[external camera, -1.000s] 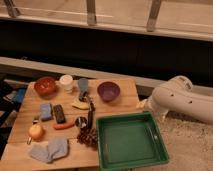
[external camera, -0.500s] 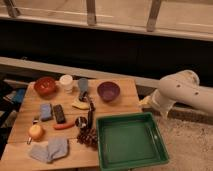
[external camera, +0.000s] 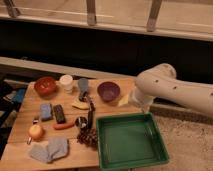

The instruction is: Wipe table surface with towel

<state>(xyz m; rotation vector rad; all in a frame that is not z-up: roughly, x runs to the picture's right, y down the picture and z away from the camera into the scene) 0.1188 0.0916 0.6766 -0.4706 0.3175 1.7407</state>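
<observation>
Change vs a sec ago: the white robot arm (external camera: 170,87) is further left now. Its elbow has swung in from beyond the right edge and sits over the right end of the light tan wooden plank table surface (external camera: 107,109). Nothing on the table has shifted. So this is approach only, no wiping begun.

The gripper (external camera: 134,101) hangs at the arm's lower end by the table's right end. It's just right of the round purple bowl (external camera: 108,91) and above the far rim of the green plastic rectangular tray (external camera: 131,119). It's mostly tucked under the white link. I reckon the jaws are spread wide w/ nothing in them; no cloth hangs from it.

The soft pale grey-blue cloth towel (external camera: 50,149) lies crumpled at the front-left corner of the table, flat on the wood and well apart from the gripper, approx the diagonal opposite end. A round yellow-orange fruit (external camera: 36,131) sits just beside it to the rear-left. A dark grape-like cluster (external camera: 87,136) lies to its right, between towel and tray. Don't confuse it w/ the small blue rectangular block (external camera: 46,111) further back.

For the task: progress approx nil. The next move prob needs a long reach across the tray or the mid-table clutter, then down onto the towel. Risk is clipping the cluster or fruit on the way. Bare wood for wiping looks scarce.
</observation>
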